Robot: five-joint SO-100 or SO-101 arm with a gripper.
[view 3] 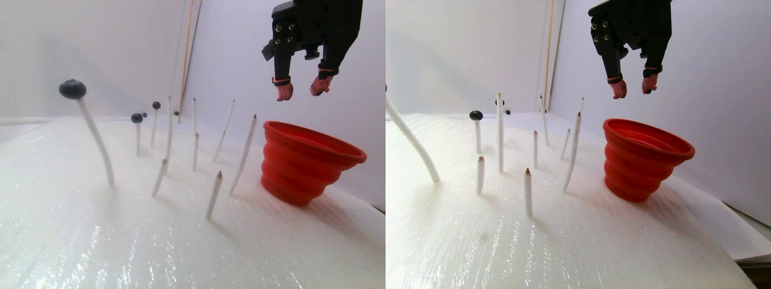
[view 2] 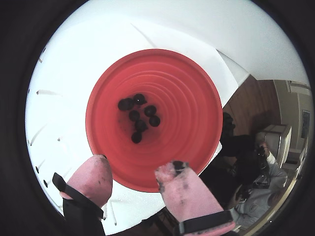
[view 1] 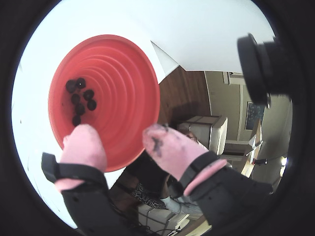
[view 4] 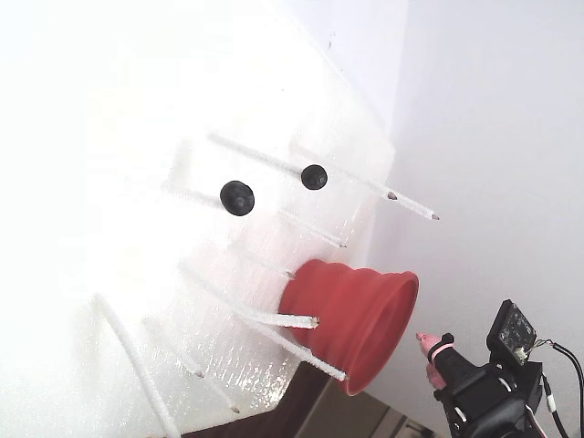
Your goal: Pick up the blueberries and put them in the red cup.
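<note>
I count eight blueberries [view 2: 138, 118] at the bottom of the red cup [view 2: 187, 98], which stands on the white surface [view 3: 90, 241] beside thin white rods [view 3: 214, 195]. Some rods carry blueberries on their tips. My pincer [view 3: 300, 90] hangs above the cup, released and empty.

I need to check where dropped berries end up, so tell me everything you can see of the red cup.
The red cup looks like ribbed plastic, with stepped rings widening from a narrow base to a broad rim. It stands upright on the white foam surface beside thin white rods. About eight blueberries lie in its bottom. The gripper hovers above without touching it.
</note>
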